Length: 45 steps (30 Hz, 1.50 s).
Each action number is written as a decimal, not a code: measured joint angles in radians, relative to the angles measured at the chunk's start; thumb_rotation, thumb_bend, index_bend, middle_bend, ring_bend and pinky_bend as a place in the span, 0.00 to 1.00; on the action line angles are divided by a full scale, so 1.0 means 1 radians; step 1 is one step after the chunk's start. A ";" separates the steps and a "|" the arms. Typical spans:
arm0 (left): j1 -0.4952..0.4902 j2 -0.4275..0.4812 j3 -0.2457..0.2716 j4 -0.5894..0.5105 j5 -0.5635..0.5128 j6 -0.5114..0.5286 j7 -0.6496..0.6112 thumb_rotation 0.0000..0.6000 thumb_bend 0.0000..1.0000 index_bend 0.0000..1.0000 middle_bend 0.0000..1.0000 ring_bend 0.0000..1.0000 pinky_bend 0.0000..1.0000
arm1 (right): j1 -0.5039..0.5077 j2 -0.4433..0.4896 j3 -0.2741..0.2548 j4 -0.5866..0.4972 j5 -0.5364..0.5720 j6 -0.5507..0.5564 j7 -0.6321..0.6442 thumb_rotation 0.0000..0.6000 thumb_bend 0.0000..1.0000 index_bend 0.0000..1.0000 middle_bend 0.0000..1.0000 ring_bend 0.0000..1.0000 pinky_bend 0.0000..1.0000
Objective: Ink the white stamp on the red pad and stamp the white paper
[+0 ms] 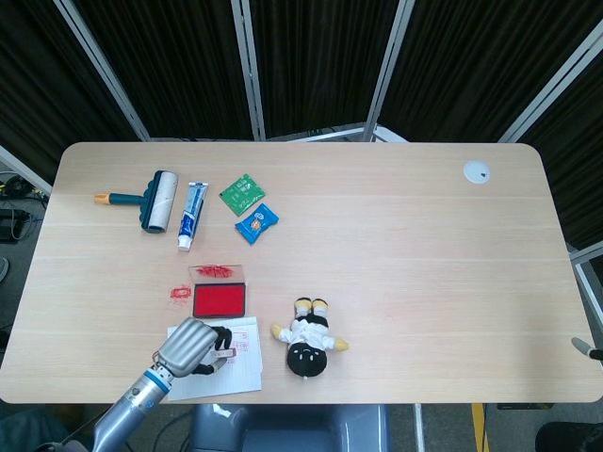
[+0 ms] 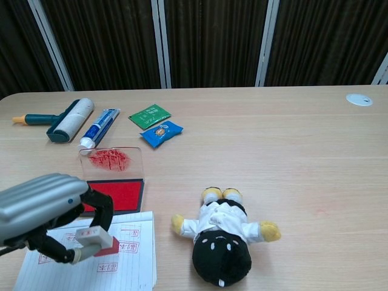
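Note:
My left hand point(image 2: 42, 212) pinches the white stamp point(image 2: 94, 236), whose red base hangs tilted just above the white paper point(image 2: 130, 264). The paper lies at the table's near left edge and carries several red prints. In the head view the same left hand point(image 1: 187, 347) covers the left part of the paper point(image 1: 240, 369). The red pad point(image 2: 124, 194) lies just beyond the paper, its clear lid point(image 2: 111, 160) smeared with red ink, and shows as the red pad point(image 1: 220, 299) in the head view. My right hand shows only at the head view's right edge.
A plush doll point(image 2: 224, 239) lies right of the paper. Further back on the left are a lint roller point(image 2: 63, 120), a toothpaste tube point(image 2: 99, 128), a green packet point(image 2: 149, 115) and a blue packet point(image 2: 161, 133). A white disc point(image 2: 359, 99) sits far right.

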 measured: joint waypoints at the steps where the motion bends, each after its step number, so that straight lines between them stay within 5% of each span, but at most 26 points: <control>1: 0.000 0.016 -0.004 -0.013 0.005 0.010 -0.011 1.00 0.37 0.58 0.58 0.85 0.85 | -0.001 0.001 0.000 -0.002 -0.001 0.002 0.000 1.00 0.00 0.00 0.00 0.00 0.00; 10: -0.009 0.101 -0.069 -0.045 -0.066 0.023 -0.100 1.00 0.37 0.57 0.57 0.85 0.85 | -0.004 0.003 -0.002 -0.009 -0.008 0.009 -0.002 1.00 0.00 0.00 0.00 0.00 0.00; 20: -0.031 0.076 -0.134 0.136 -0.231 -0.075 -0.198 1.00 0.37 0.56 0.56 0.85 0.85 | 0.001 -0.003 -0.003 -0.005 -0.001 0.001 -0.016 1.00 0.00 0.00 0.00 0.00 0.00; 45: -0.043 -0.015 -0.144 0.382 -0.296 -0.168 -0.273 1.00 0.32 0.52 0.52 0.85 0.85 | 0.006 -0.011 -0.004 -0.005 0.007 -0.006 -0.040 1.00 0.00 0.00 0.00 0.00 0.00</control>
